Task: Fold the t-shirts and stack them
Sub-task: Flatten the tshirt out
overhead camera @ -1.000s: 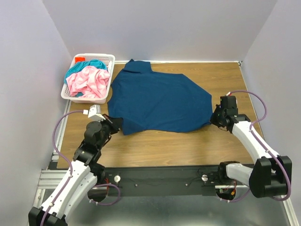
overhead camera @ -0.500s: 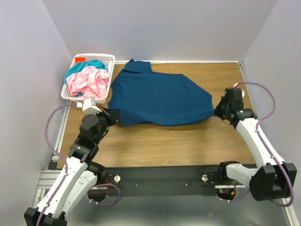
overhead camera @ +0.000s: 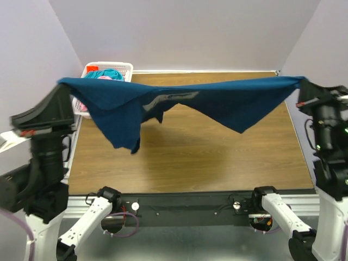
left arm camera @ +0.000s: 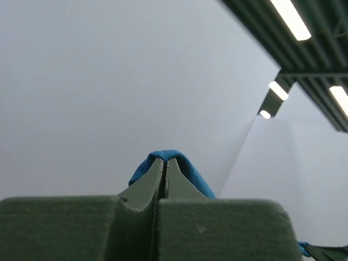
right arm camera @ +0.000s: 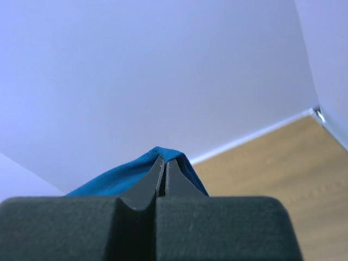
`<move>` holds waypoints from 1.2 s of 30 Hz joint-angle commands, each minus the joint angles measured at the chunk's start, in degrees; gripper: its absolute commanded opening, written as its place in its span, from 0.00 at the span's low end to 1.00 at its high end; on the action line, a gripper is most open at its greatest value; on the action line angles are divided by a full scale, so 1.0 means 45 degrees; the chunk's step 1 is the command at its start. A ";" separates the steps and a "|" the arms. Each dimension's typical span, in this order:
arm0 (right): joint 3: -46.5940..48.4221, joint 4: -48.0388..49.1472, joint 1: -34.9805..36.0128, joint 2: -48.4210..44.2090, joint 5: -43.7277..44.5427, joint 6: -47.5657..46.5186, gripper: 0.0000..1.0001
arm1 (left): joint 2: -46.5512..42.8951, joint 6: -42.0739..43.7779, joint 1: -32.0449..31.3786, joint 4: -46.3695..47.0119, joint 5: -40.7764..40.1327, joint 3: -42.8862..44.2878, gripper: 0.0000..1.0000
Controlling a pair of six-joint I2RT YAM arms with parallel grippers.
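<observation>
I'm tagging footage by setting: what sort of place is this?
Likely a robotics lab test cell: plain pale partition walls box in a wood-grain table, with long ceiling strip lights overhead.

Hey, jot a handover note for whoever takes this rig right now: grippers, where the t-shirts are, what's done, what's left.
Left gripper shut on one end of the dark blue t-shirt.
Right gripper shut on the other end.
The shirt hangs stretched between them above the table.
Teal t-shirt, pink t-shirt and orange t-shirt lie in the white basket.
Done: nothing folded or stacked.
Left: fold all the shirts, stack them.
</observation>
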 commanded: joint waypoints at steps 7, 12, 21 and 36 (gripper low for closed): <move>0.2465 -0.0933 -0.0061 -0.1125 0.0918 -0.0657 0.01 | 0.1331 0.2145 -0.0003 0.0420 0.2767 0.4275 0.00; 0.2312 -0.1032 -0.0060 -0.0775 0.1504 -0.0696 0.01 | 0.2192 0.2456 -0.0003 0.0359 0.2613 0.4435 0.00; -0.0146 -0.0935 -0.0061 0.2094 0.3847 -0.0482 0.01 | 0.5801 0.4293 0.0016 0.1550 -0.0960 0.1799 0.00; -0.1088 0.1488 -0.1408 1.2156 0.2816 -0.0169 0.96 | 2.0671 0.3982 0.0192 -0.3763 -0.1630 1.0275 0.98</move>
